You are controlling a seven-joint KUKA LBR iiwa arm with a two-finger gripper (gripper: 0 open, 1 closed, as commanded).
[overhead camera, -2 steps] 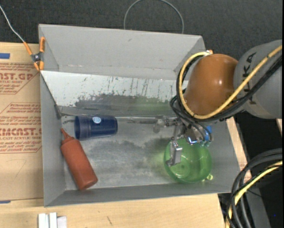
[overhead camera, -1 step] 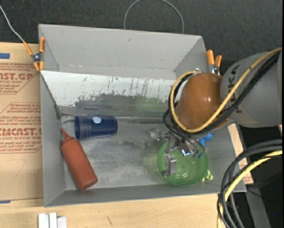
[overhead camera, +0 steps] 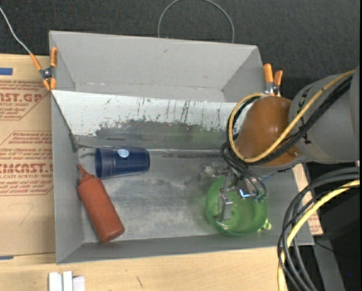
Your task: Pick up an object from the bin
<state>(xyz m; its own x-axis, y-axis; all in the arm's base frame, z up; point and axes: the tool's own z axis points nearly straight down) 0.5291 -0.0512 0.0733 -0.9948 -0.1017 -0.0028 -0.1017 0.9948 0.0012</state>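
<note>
A round green plastic thing lies at the bin's front right corner. My gripper is directly over it, its metal fingers down against the green top. Whether anything sits between the fingers is hidden. A dark blue cup lies on its side at the left middle of the bin floor. A red squeeze bottle lies slanted along the left wall, nozzle toward the back.
The arm with its orange cover and looped cables hangs over the bin's right wall. The bare grey floor stretches between the blue cup and the green thing. The steep rear wall rises behind them.
</note>
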